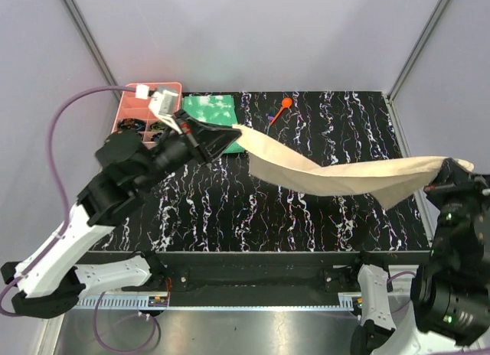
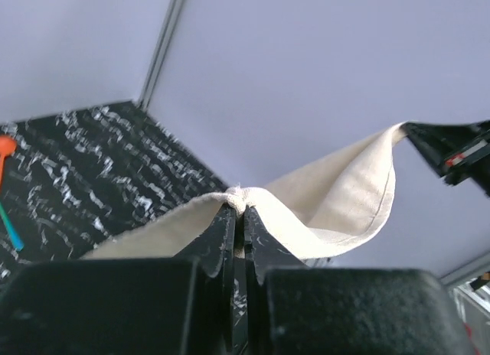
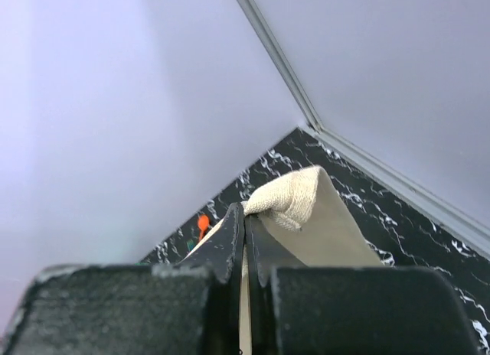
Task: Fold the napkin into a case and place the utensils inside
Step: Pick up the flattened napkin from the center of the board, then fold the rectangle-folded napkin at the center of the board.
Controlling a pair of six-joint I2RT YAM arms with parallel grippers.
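Napkin (image 1: 337, 175) slung in air, left claw (image 1: 236, 134) pinching one end, right claw (image 1: 444, 170) pinching the opposite end

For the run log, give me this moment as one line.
left gripper: shut on napkin | right gripper: shut on napkin | napkin: stretched between both grippers | utensils: on table, not in napkin

I count one tan napkin (image 1: 337, 175), one orange spoon (image 1: 285, 104), one slim blue utensil (image 1: 272, 118), one green-and-white cloth (image 1: 208, 109) and one pink tray (image 1: 130, 102). There are two tools, the left tool (image 1: 236, 135) and the right tool (image 1: 443, 170), and one bench (image 1: 230, 210).
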